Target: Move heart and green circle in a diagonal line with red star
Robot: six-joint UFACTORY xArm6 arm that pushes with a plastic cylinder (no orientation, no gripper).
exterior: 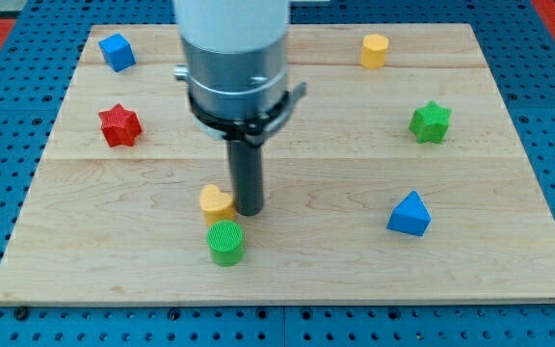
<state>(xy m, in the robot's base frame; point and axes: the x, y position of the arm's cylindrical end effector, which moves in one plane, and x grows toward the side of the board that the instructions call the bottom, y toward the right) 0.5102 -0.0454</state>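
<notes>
Yellow heart (216, 201) touches my tip (250, 211) on the view's left.

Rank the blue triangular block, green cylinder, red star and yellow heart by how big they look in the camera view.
1. Blue triangular block and green cylinder: too alike to separate, and both sit near the view's bottom.
2. Red star, slightly smaller, but it lies farther up the board.
3. Yellow heart, partly hidden beside my tip.

The pale wooden board (287, 275) is carrying seven small blocks. Taking the yellow heart block (216, 201) as landmark: the green ribbed circle (225, 242) is sitting just below it, the red star (119, 125) up-left, the blue cube (117, 52) beyond, the yellow hexagon (375, 50) and green star (430, 122) up-right, and the blue triangular block (409, 214) well right.
</notes>
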